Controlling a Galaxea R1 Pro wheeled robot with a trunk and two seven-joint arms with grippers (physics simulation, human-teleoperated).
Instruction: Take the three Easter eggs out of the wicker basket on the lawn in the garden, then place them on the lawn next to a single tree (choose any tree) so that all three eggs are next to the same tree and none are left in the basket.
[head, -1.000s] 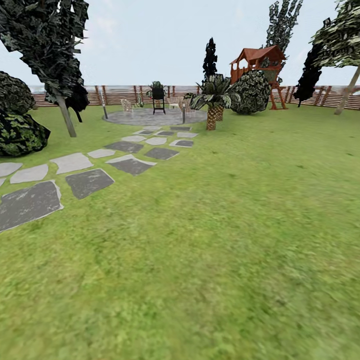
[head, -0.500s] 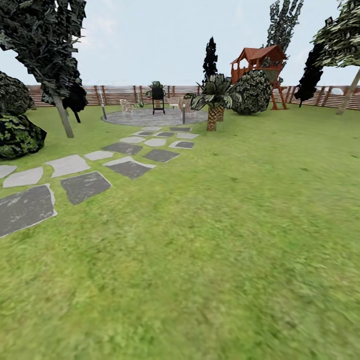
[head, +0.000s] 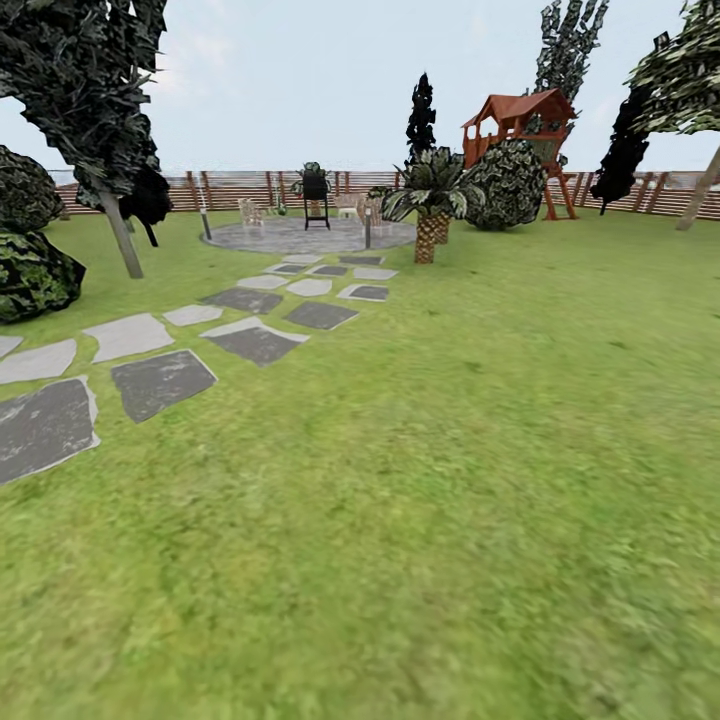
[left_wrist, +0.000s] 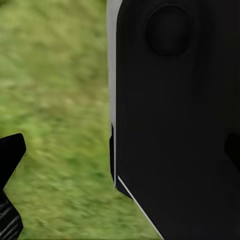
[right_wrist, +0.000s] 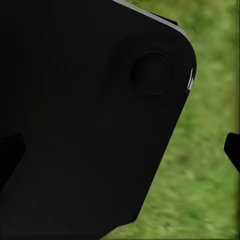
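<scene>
Left end effector (left_wrist: 7, 190) above blurred lawn (left_wrist: 55, 100)

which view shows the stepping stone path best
The head view: the stepping stone path runs across the lawn to the round patio. Both wrist views give blurred grass beside a dark robot part, no stones.

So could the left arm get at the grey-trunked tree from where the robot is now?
Probably not. The tree stands far off across the lawn, beyond the stepping stones; the robot would likely have to drive closer first.
</scene>
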